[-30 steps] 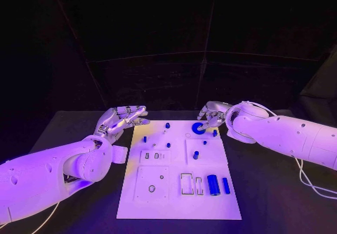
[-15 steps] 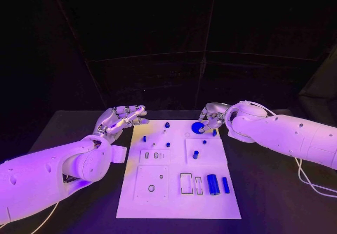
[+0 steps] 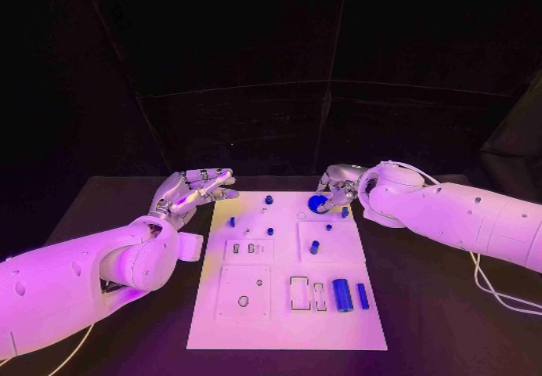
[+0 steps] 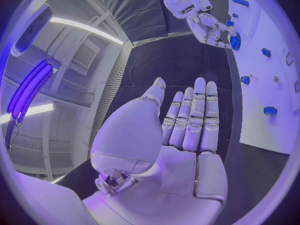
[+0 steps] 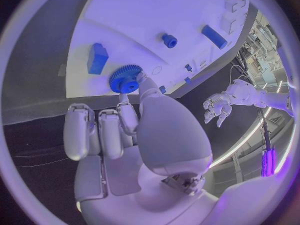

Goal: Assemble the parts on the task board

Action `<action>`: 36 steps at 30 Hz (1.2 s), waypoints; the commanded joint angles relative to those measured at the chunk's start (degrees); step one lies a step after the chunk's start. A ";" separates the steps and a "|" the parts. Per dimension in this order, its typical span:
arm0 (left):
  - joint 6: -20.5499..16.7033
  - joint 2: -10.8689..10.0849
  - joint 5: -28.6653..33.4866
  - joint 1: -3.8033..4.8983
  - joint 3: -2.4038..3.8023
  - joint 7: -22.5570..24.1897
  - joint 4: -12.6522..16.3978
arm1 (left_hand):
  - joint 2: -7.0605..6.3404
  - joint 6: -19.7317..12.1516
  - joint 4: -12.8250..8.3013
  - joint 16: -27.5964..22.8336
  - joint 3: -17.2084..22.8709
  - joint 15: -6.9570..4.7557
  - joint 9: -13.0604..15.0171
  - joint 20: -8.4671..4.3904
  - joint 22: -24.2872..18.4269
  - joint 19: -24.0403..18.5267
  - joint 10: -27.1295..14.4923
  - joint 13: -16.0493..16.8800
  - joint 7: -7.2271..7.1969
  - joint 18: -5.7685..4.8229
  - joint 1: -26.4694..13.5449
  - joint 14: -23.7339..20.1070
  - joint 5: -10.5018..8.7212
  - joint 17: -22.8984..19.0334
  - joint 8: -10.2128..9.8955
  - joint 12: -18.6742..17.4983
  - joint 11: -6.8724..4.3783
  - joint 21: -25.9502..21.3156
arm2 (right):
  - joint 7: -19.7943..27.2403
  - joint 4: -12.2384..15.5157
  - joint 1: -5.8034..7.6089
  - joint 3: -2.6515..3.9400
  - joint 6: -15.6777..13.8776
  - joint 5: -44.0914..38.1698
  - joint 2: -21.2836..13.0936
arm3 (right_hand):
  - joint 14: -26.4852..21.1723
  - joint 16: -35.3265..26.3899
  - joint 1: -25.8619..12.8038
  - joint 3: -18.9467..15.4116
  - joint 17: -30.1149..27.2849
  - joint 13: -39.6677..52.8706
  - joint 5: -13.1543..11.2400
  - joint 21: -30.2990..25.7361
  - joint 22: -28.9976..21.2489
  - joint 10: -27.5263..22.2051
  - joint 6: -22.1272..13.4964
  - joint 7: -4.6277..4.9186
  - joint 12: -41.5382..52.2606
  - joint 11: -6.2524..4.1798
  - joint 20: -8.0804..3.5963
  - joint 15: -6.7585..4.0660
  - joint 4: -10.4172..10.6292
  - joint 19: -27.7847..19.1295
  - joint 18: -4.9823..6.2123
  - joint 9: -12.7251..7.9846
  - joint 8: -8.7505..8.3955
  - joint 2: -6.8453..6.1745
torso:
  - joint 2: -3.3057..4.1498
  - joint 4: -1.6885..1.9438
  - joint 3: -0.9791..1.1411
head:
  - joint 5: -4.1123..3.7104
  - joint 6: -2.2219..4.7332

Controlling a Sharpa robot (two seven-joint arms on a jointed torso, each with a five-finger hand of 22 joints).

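Right hand (image 3: 337, 188) at the far right corner of the task board (image 3: 288, 321), thumb and a finger pinching a blue toothed gear (image 5: 124, 80) on the white plate; its other fingers curl in beside the palm. Right arm reaches in low across the black desk (image 3: 452, 313). Left hand (image 3: 194, 190) hovers off the board's far left corner, holding nothing, fingers extended side by side with the thumb apart, palm bare. Blue parts stand and lie on the board: a large cylinder (image 3: 342, 295) and a slimmer bar (image 3: 363, 296) at its near right.
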 commanded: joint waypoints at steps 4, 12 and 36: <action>0.76 0.06 -0.29 0.03 0.05 0.62 -0.04 | 0.10 0.32 -0.39 -0.23 -0.01 0.08 -0.06 0.00 -0.10 0.25 0.10 -0.04 -0.06 0.38 -0.39 0.25 0.20 0.07 -0.18 -0.22 0.19 -0.32 | -0.23 -0.55 -0.07 0.01 0.22 -2.80 0.30 | 3.26 0.33 1.71 1.19 0.58 0.49 0.47 0.49 0.54 0.31 0.85 0.07 0.39 -0.08 -0.08 0.02 -1.25 0.62 -0.86 -0.01 0.60 1.00 | 0.01 0.05 -0.01 | 0.15 -0.07; 0.75 0.10 -0.29 0.00 0.05 0.66 -0.12 | 0.10 0.32 -0.39 -0.23 -0.01 0.08 -0.06 0.00 -0.10 0.25 0.10 -0.04 -0.06 0.38 -0.39 0.25 0.20 0.07 -0.18 -0.22 0.19 -0.32 | -0.49 -0.61 -0.35 0.01 -0.13 -6.86 0.54 | 3.34 0.64 4.28 5.06 1.31 2.02 -1.92 0.92 1.52 1.00 2.92 -0.06 1.35 -0.30 -0.26 -0.15 -3.71 1.10 -1.04 -0.12 1.20 1.86 | 0.01 0.02 -0.03 | 0.11 -0.27; 0.68 -0.10 -0.29 0.00 0.05 0.60 0.06 | 0.21 0.39 -0.60 -0.37 0.06 0.07 -0.06 0.00 -0.17 0.30 0.17 -0.04 -0.09 0.39 -0.26 0.30 0.20 0.13 -0.28 -0.30 0.18 -0.38 | -0.76 9.06 -0.58 0.03 -15.12 -10.41 -0.70 | 3.51 1.03 1.02 13.86 2.41 4.35 0.19 1.91 3.94 2.55 7.21 -1.07 2.75 -1.15 -0.89 -0.86 -5.38 2.45 -1.53 -0.37 0.94 0.42 | -0.07 0.10 -0.11 | 0.17 0.08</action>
